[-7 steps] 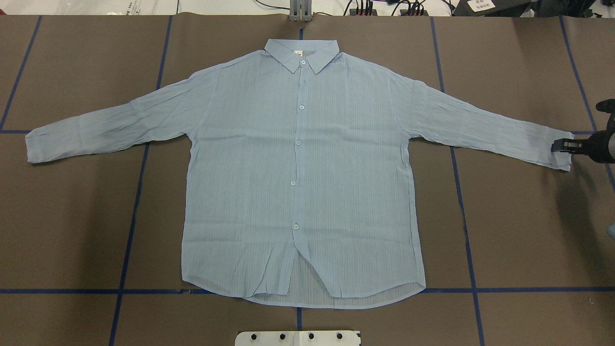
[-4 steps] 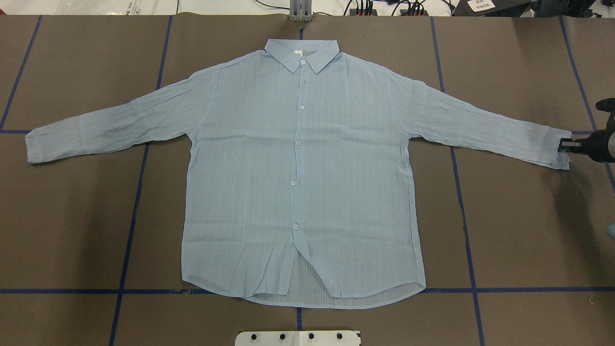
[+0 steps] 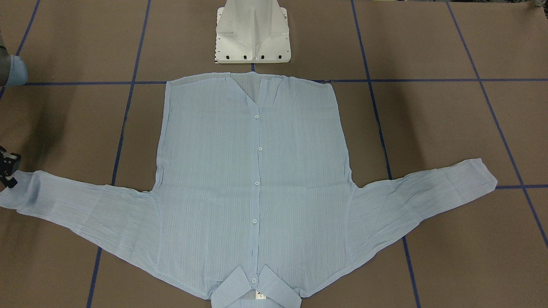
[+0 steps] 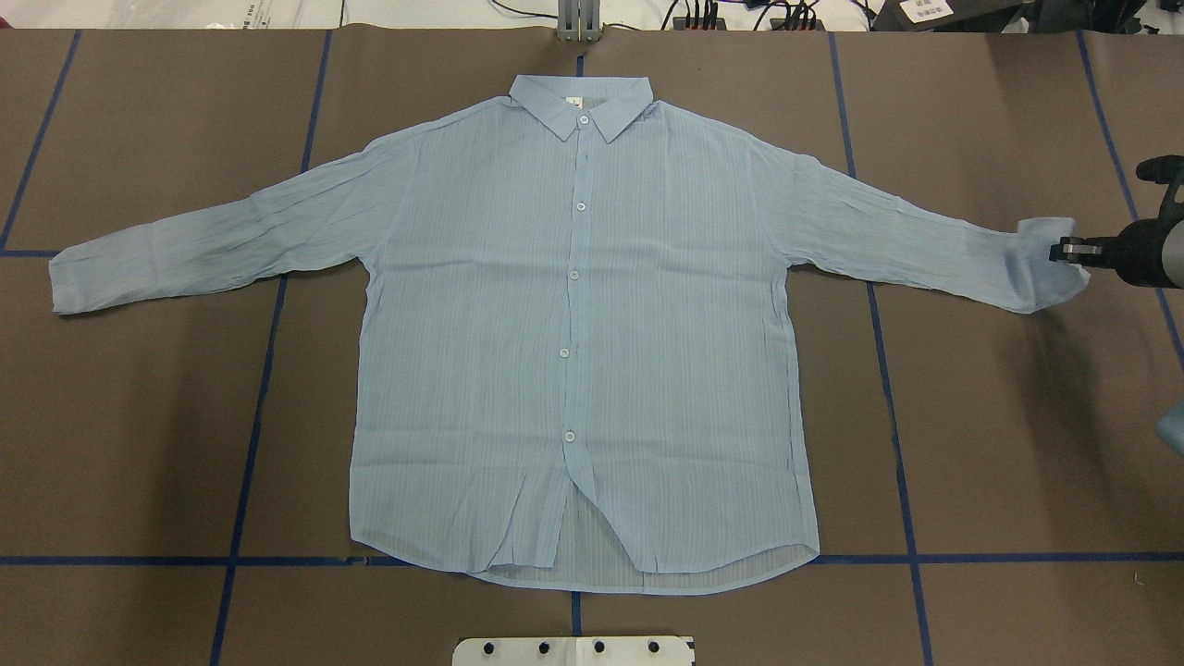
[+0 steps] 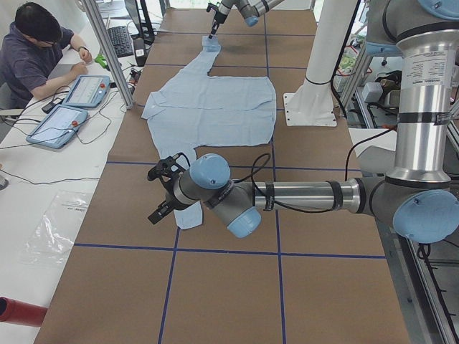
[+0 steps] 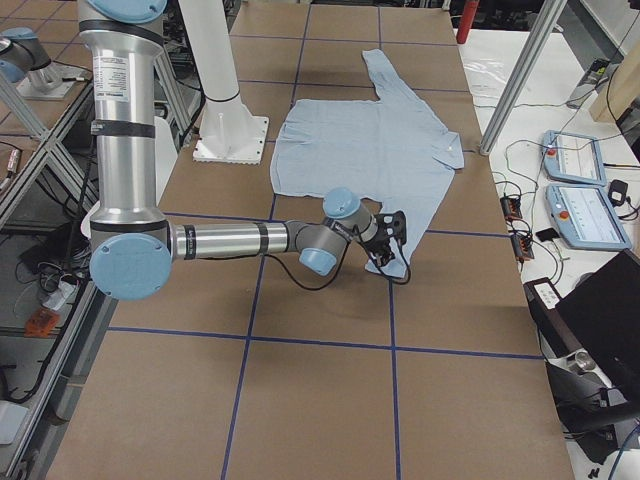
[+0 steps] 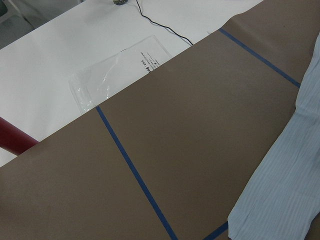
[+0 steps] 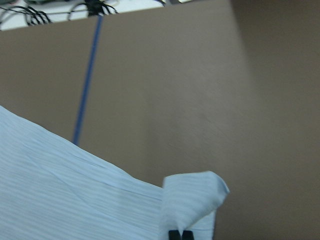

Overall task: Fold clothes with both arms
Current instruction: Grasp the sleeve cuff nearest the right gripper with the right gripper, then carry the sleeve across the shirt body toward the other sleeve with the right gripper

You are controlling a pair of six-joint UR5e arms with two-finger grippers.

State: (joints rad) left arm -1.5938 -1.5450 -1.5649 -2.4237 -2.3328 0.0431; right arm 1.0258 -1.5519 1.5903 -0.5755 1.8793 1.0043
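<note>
Right fingers (image 4: pixel 1076 249) pinching upturned cuff (image 4: pixel 1043 233), arm (image 6: pixel 230 240) stretched low

Right arm (image 6: pixel 225 240): forearm level and low; right gripper (image 4: pixel 1064 251) pinched tight on the shirt (image 4: pixel 573 324) at its cuff. Left arm (image 5: pixel 301 195): forearm level and low; left gripper (image 5: pixel 155 195) wide open.

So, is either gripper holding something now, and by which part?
The right gripper holds the shirt by the cuff of one sleeve. The left gripper holds nothing.
</note>
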